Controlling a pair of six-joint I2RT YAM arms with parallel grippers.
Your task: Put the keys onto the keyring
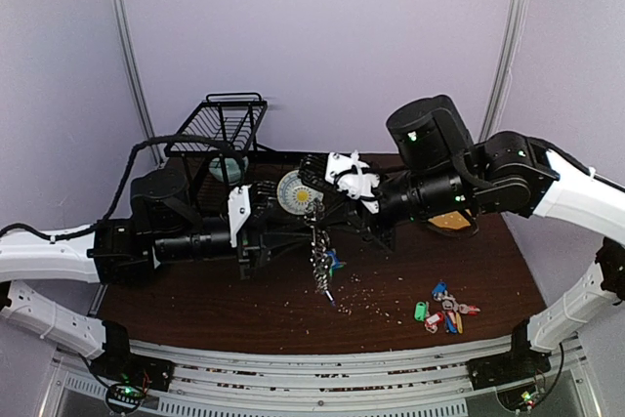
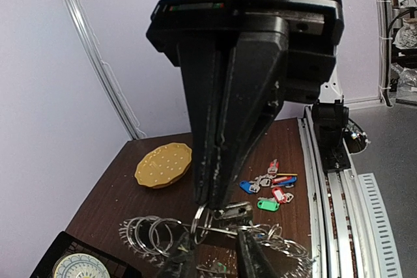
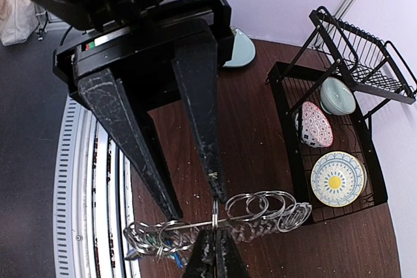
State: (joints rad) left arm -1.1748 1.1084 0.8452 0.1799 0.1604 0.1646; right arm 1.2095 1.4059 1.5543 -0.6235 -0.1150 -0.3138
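- My left arm (image 1: pixel 59 253) reaches in from the left edge, low over the dark brown table (image 1: pixel 225 305).
- Behind it at the back of the table stands a black wire dish rack (image 1: pixel 220 124). It holds a teal bowl (image 3: pixel 337 96), a red-patterned bowl (image 3: pixel 316 125) and a white plate with a yellow centre (image 3: pixel 335 177).
- My left tool (image 3: pixel 195 205) is released, with its two black fingers spread apart. The tips sit just above the keyring, one to each side of where my other tool grips it. I cannot tell whether either tip touches the metal.
- The keyring (image 1: pixel 318 253) is in the middle of the scene, lifted off the table between the two tools. From above it hangs down edge-on, with a small blue and green tag near its lower end. In the wrist views it shows as a silver wire strung with many small silver rings.
- A silver key (image 2: pixel 231 211) lies against the keyring, just beside the tip of my right tool. I cannot make out whether it is threaded on.
- My right tool (image 2: pixel 208 200) is clenched, its fingertips pinching one small silver ring on the keyring's rim.
- A round yellow dotted plate (image 2: pixel 163 164) lies flat on the table below my right arm (image 1: pixel 508 183), well apart from the keyring.
- A loose bunch of tagged keys (image 1: pixel 444 308), with red, green and blue tags, rests on the table at front right, near the rail, with neither tool close to it.
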